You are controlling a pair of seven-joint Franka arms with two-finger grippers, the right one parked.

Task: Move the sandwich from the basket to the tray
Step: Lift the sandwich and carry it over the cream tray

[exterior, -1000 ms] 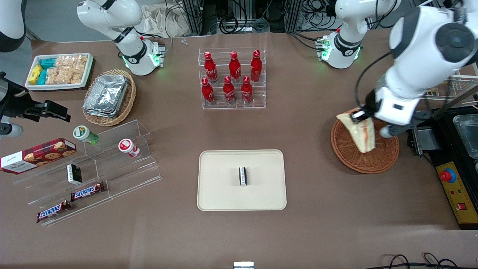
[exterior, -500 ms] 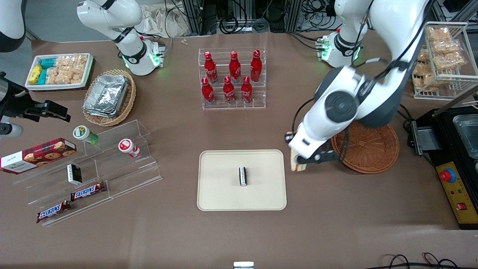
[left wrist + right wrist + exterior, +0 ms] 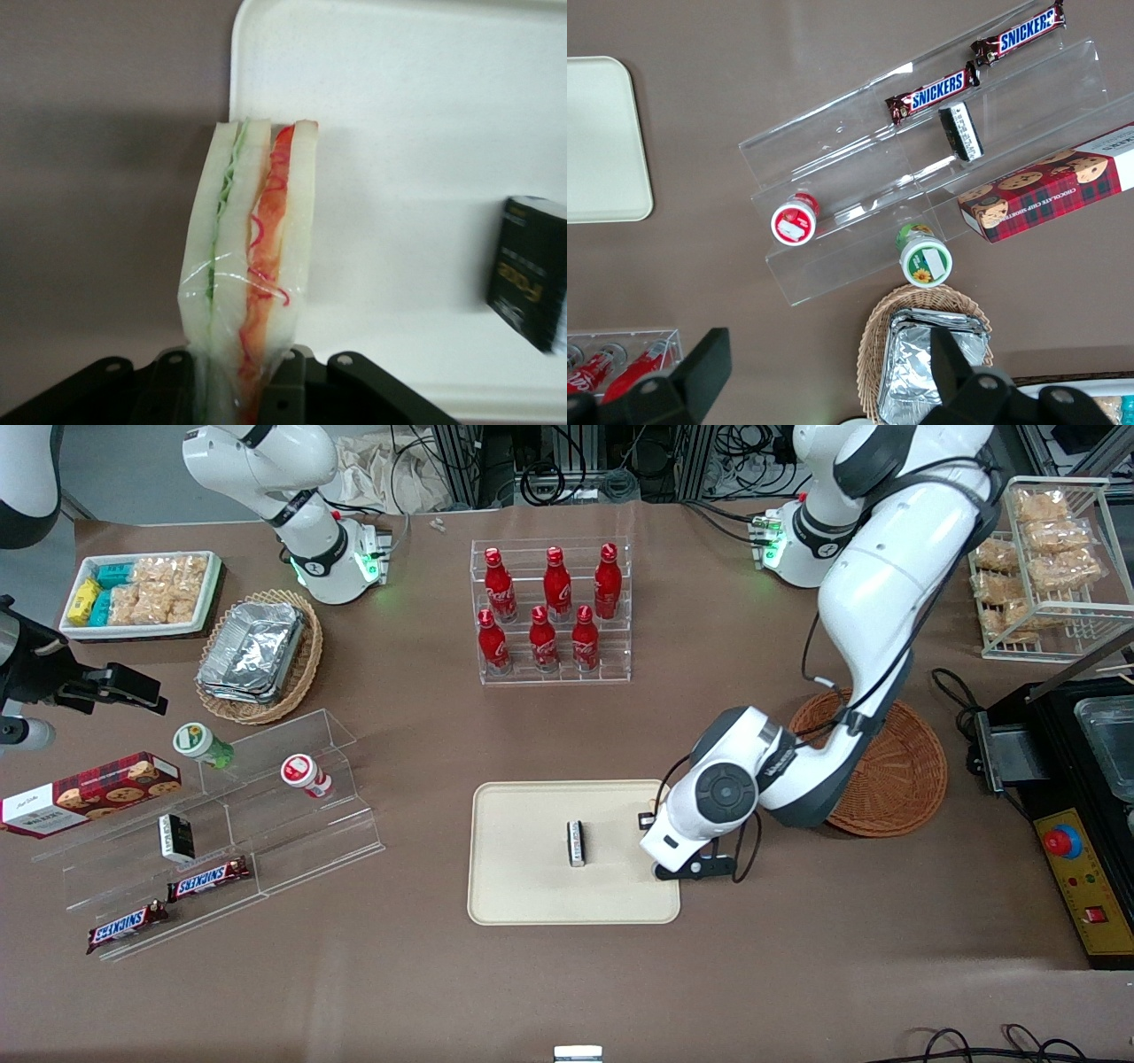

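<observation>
Surface: brown table (image 3: 797,974) under everything, with the working arm reaching out over its middle.
Sandwich: the sandwich (image 3: 252,266) hangs wedge-down from the gripper, wrapped in clear film, green filling in one layer and orange-pink in the other. In the wrist view it overlaps the tray's edge, partly over cream surface and partly over brown table. The front view hides it under the arm.
Gripper: the gripper (image 3: 239,390) is clamped on the sandwich's end, fingers pressed against the bread on both sides. In the front view it sits at the tray edge nearest the basket, low over that rim.
Tray: the tray (image 3: 523,886) lies near the table's middle; a small dark packet (image 3: 577,842) already rests near the tray's centre.
Basket: the basket (image 3: 895,779) looks empty, toward the working arm's end of the table, just beside the tray.
Step in hand: carrying in and setting down, by my reading; the pick looks done.
How to do it well: travel further inward so the whole wedge clears the rim before letting go, otherwise it could tip off onto the table.
Clearance: stop short of the dark packet; the bare strip between it and the edge nearest the basket looks wide enough.
Release: lower until the bread's tip meets the tray, then part the fingers gently, since soft bread and slick film may cling.
</observation>
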